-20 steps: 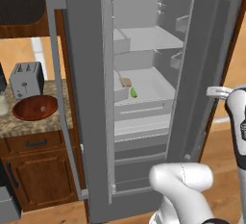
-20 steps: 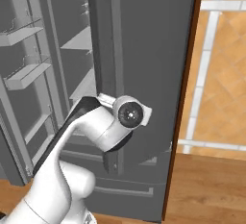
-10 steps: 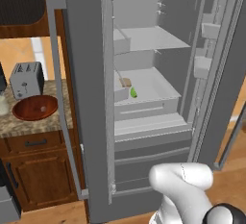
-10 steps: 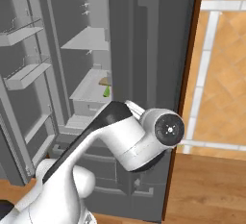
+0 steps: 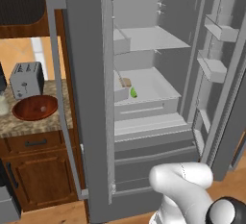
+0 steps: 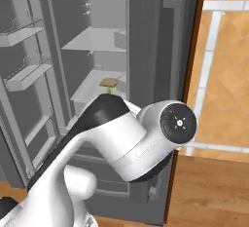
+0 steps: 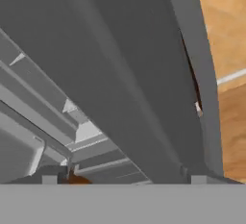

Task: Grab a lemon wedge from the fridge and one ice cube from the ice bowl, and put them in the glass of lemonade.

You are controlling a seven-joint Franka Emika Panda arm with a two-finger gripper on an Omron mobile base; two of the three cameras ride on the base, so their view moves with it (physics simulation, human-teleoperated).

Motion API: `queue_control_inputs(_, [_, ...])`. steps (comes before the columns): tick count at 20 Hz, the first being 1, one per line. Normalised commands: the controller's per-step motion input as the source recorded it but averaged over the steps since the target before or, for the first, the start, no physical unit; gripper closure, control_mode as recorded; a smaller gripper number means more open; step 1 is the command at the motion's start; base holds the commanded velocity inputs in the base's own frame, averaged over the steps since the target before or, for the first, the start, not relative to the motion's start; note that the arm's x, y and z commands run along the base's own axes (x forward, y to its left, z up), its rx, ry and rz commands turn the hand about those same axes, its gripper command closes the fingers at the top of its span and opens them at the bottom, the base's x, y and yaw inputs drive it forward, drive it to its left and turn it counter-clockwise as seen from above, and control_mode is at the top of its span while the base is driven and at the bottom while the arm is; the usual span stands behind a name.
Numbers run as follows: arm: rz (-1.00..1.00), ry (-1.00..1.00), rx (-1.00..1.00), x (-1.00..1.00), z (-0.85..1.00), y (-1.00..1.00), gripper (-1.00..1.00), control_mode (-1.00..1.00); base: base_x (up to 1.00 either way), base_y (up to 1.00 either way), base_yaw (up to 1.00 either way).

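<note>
The fridge [image 5: 86,98] stands with its right door [image 5: 226,88] swung wide open. On a middle shelf lies the tiny yellow-green lemon wedge [image 5: 133,93], also seen past my arm as the wedge [image 6: 110,90]. The reddish-brown ice bowl [image 5: 35,107] sits on the counter left of the fridge. A pale glass of lemonade [image 5: 2,105] is cut off by the left edge. In the hand view my gripper [image 7: 124,179] is open and holds nothing, its tips set wide apart close to a grey fridge door [image 7: 120,74].
A small tan block [image 5: 126,82] lies just behind the wedge. A silver toaster [image 5: 26,79] stands behind the bowl, above a wooden cabinet [image 5: 38,170]. The open door's bins [image 5: 214,67] jut out on the right. Wooden floor [image 6: 214,187] lies to the right.
The right fridge door has swung further open. My arm has left the door's edge and dropped low to the right, and the gripper has come open.
</note>
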Motion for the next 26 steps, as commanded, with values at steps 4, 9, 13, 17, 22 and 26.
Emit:
queue_control_inputs(4, [0.09,0.00,-0.55,-0.26,0.02,0.94,-1.00,-1.00,0.00,0.00,0.00])
queue_control_inputs(9, [0.14,0.01,-0.71,-0.22,0.00,0.94,-1.00,-1.00,0.00,0.00,0.00])
queue_control_inputs(13, [0.33,0.08,-0.63,-0.03,0.00,0.60,-1.00,-1.00,0.00,0.00,0.00])
queue_control_inputs(17, [0.42,0.09,-0.54,0.03,0.00,0.25,-1.00,-1.00,0.00,0.00,0.00])
queue_control_inputs(22, [0.15,0.25,-0.45,0.60,-0.02,0.25,-1.00,-1.00,0.00,0.00,0.00])
queue_control_inputs(26, [0.01,0.20,-0.24,0.60,-0.46,0.01,-1.00,-1.00,0.00,0.00,0.00])
